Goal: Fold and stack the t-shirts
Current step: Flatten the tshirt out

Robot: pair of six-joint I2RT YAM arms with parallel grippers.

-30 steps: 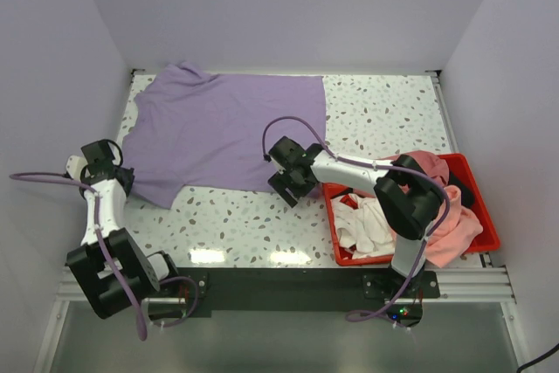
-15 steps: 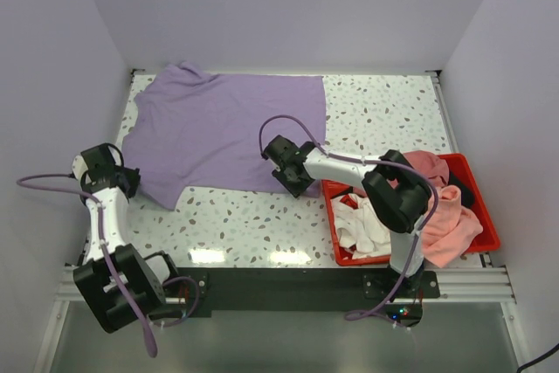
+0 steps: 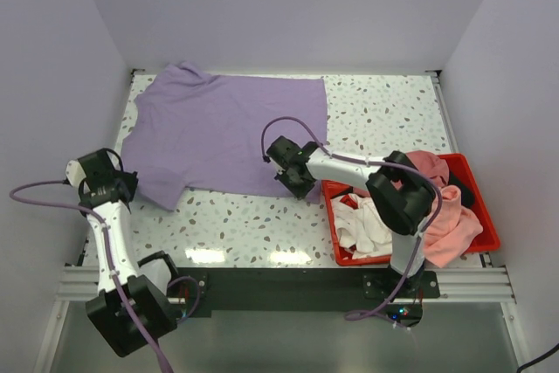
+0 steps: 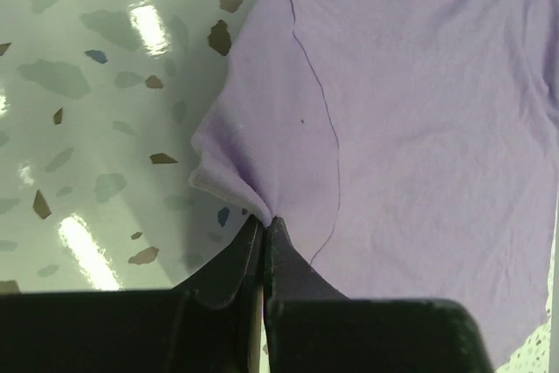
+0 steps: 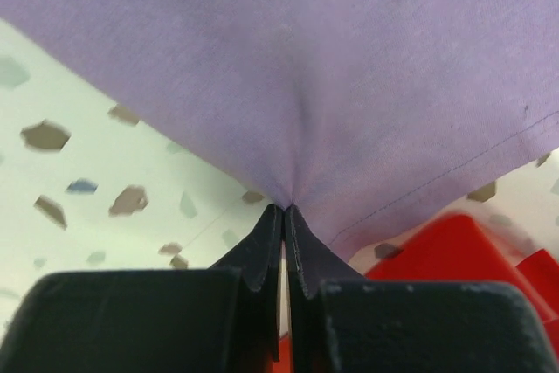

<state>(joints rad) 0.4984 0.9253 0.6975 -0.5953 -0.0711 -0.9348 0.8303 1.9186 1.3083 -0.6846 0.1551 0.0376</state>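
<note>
Plainly, both grippers are pinched tight on the lavender t-shirt (image 3: 227, 124), which lies spread flat over the far left part of the table (image 3: 384, 120). The left gripper (image 4: 262, 221) has its jaws pressed together on the edge of the near left sleeve, raising a small pucker of cloth. The right gripper (image 5: 286, 209) has its jaws pressed together on the near right corner of the hem, where the fabric gathers to a point.

Just right of that corner sits a red bin (image 3: 460, 163), at the near right of the table. The right arm reaches out over the bin's far left corner. A white t-shirt (image 3: 362, 224) is heaped in the bin's left part. A salmon pink t-shirt (image 3: 454, 220) spills over its near rim, and a dusty rose t-shirt (image 3: 421, 163) at the far side is partly hidden by the arm's elbow. A purple cable (image 3: 293, 124) arcs above the lavender cloth near the right wrist.

The tabletop is glossy white with grey and brown flecks and catches bright reflections along its near edge. A black rail (image 3: 288, 281) carries both arm bases. Pale lilac walls close in the left, far and right sides.
</note>
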